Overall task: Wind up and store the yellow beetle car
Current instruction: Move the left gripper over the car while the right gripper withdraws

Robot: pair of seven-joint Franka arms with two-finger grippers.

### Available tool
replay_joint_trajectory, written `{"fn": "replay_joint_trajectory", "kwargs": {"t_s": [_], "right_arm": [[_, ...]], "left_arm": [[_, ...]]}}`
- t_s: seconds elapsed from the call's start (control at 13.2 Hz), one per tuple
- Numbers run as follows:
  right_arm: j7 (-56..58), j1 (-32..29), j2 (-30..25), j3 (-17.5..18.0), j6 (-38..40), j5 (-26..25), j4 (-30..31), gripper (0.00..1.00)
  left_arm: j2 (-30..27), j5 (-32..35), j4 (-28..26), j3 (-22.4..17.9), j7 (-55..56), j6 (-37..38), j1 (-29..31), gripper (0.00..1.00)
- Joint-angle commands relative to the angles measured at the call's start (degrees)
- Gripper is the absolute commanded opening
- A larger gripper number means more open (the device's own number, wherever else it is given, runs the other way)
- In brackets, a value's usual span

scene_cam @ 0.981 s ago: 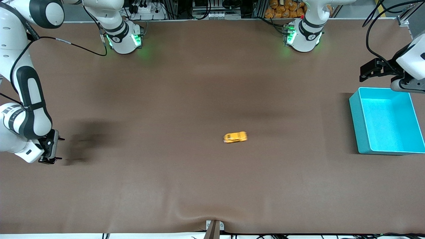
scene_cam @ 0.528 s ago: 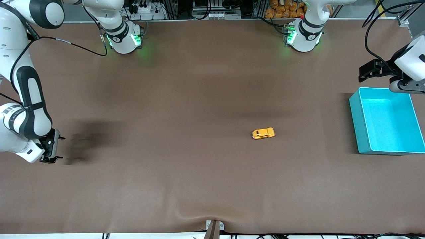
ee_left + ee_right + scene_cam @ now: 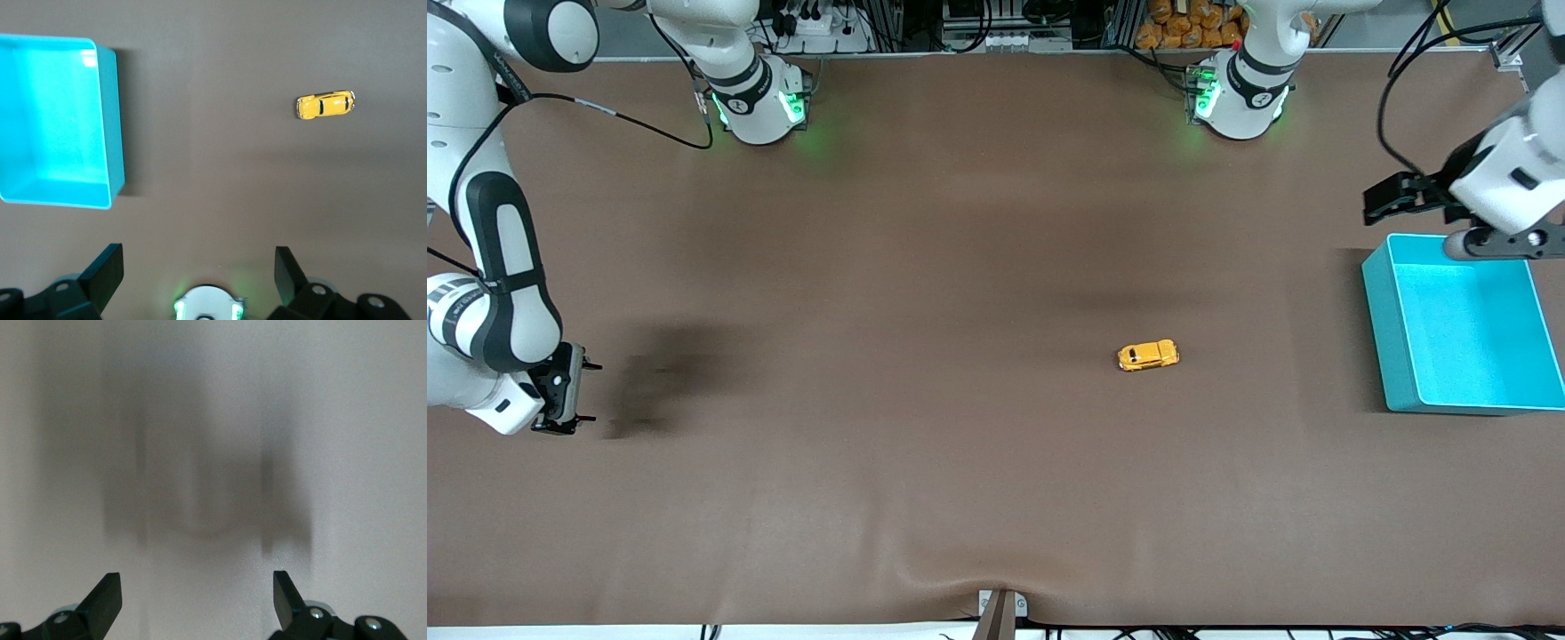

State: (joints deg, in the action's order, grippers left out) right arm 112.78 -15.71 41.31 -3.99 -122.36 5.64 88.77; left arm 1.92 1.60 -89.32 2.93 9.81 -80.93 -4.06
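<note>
While the yellow beetle car (image 3: 1148,356) sits on the counter (image 3: 960,267) near the turquoise bin (image 3: 1392,356), the left gripper (image 3: 199,275) hangs wide above the counter and the right gripper (image 3: 197,597) waits wide, empty.

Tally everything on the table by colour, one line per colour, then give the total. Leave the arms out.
Yellow: 1, the yellow beetle car, standing on the brown table between the two arms' ends, nearer the turquoise bin.
Turquoise: 1, the bin, at the left arm's end of the table, nothing seen inside.
Total: 2
</note>
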Motion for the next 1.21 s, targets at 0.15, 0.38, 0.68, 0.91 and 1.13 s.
{"fn": "replay_joint_trajectory", "kwargs": {"t_s": [0.15, 0.38, 0.68, 0.91, 1.13], "right_arm": [[-8.79, 1.12, -7.98, 0.03, 3.26, 0.69, 5.61, 1.0], [-15.38, 2.34, -11.85, 0.03, 7.82, 0.69, 6.06, 1.0], [-24.25, 4.8, -17.12, -0.05, 14.32, 0.51, 6.06, 1.0], [-31.73, 7.0, -20.99, -0.05, 19.42, 0.25, 6.15, 1.0], [-40.94, 9.9, -25.56, -0.05, 24.69, -0.02, 6.15, 1.0]], "left_arm": [[2.21, -0.81, -4.88, 0.05, 26.94, -9.13, -6.56, 1.0], [7.29, -0.9, -7.18, 0.4, 53.12, -17.31, -9.99, 1.0], [14.42, -1.42, -8.24, 0.49, 78.46, -26.19, -13.07, 1.0], [18.81, -1.6, -8.68, 0.58, 90.53, -31.91, -13.95, 1.0], [21.28, -6.07, -12.44, 0.49, 96.0, -38.93, -14.04, 1.0]]}}
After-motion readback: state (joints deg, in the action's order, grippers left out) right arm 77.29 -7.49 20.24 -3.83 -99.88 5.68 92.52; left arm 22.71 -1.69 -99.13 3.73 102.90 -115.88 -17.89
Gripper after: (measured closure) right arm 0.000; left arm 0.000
